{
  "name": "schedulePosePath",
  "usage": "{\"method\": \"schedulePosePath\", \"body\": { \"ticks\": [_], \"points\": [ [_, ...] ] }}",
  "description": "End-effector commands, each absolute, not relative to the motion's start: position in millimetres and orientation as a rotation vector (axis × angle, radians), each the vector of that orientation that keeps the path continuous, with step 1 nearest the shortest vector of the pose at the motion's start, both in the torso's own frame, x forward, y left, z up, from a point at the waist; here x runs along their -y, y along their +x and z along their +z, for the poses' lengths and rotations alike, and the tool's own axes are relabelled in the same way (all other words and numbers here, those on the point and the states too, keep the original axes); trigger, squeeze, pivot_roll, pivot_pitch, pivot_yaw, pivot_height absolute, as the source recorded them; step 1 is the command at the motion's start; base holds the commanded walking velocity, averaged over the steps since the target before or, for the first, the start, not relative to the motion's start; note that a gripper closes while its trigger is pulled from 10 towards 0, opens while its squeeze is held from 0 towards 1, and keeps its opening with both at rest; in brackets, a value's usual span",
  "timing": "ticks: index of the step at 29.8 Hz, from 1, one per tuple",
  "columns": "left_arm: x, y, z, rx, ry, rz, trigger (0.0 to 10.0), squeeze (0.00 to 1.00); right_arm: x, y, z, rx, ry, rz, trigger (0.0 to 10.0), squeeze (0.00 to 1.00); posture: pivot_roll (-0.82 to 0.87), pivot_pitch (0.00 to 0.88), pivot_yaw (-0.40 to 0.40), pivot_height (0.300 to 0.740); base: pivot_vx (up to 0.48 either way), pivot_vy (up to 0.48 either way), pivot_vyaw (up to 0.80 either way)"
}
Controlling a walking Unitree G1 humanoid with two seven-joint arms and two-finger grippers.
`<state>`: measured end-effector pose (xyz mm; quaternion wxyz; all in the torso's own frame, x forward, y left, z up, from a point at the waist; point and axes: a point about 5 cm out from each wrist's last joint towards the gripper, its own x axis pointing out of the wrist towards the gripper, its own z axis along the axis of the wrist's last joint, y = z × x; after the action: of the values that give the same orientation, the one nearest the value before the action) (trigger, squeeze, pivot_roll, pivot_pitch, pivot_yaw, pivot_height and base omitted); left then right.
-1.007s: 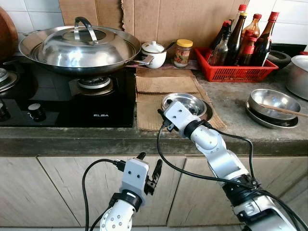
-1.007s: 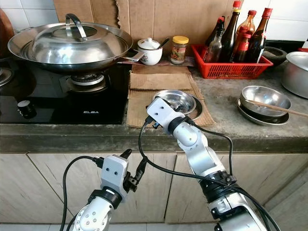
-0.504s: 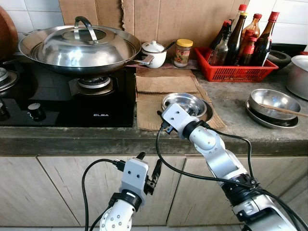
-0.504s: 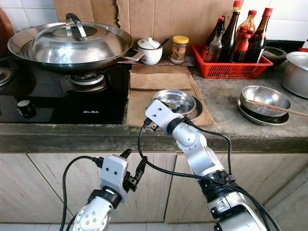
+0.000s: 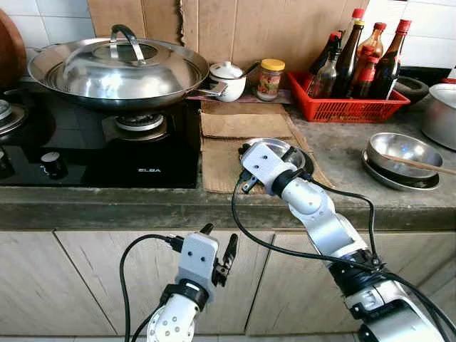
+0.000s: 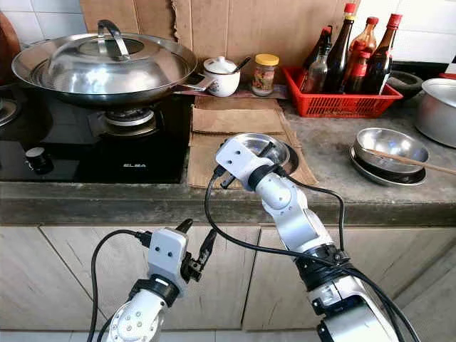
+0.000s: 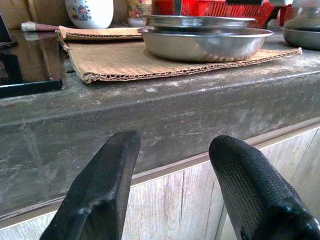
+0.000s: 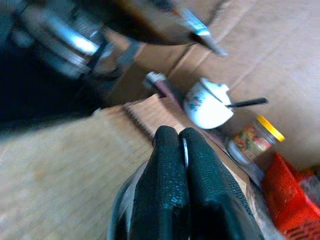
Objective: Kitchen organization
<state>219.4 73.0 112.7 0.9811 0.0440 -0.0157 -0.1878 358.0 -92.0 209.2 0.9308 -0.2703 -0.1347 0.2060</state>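
- Silver steel bowl (image 5: pixel 283 151) on brown corrugated cardboard (image 5: pixel 235 135).
- Left of the cardboard: black glass hob (image 5: pixel 85 153), silver wok lid (image 5: pixel 117 64).
- Behind the cardboard: white floral-printed pot (image 5: pixel 228 78), yellow-lidded jar (image 5: pixel 271 77).
- Right of the cardboard: red basket (image 5: pixel 342 107), grey counter (image 5: pixel 342 153).

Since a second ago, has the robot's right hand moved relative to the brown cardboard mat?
Yes. The right hand has swung toward the wall, closed and empty just above the round steel bowl on the brown cardboard mat.
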Motion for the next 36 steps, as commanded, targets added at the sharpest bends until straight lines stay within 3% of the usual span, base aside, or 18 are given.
{"method": "schedulePosePath", "body": {
  "ticks": [1, 13, 17, 23, 36],
  "points": [
    [-72, 221, 116, 0.043, 0.088, -0.375, 10.0, 0.0, 100, 357, 222, 0.325, -0.458, 0.363, 0.0, 0.0, 0.03, 0.0, -0.097, 0.74, 0.0, 0.0, 0.0],
    [-74, 223, 115, 0.042, 0.098, -0.378, 10.0, 0.0, 120, 323, 256, 0.565, -0.145, 0.134, 0.0, 0.0, 0.02, 0.0, -0.077, 0.74, 0.0, 0.0, 0.0],
    [-74, 224, 115, 0.043, 0.1, -0.379, 10.0, 0.0, 120, 320, 256, 0.566, -0.136, 0.12, 0.0, 0.0, 0.02, 0.0, -0.075, 0.74, 0.0, 0.0, 0.0],
    [-74, 226, 115, 0.044, 0.105, -0.381, 10.0, 0.0, 139, 300, 252, 0.6, -0.231, -0.096, 0.0, 0.0, 0.01, 0.0, -0.064, 0.74, 0.0, 0.0, 0.0],
    [-75, 227, 116, 0.051, 0.101, -0.385, 10.0, 0.0, 159, 284, 233, 0.518, -0.242, -0.175, 0.0, 0.0, 0.0, 0.0, -0.057, 0.74, 0.0, 0.0, 0.0]
  ]
}}
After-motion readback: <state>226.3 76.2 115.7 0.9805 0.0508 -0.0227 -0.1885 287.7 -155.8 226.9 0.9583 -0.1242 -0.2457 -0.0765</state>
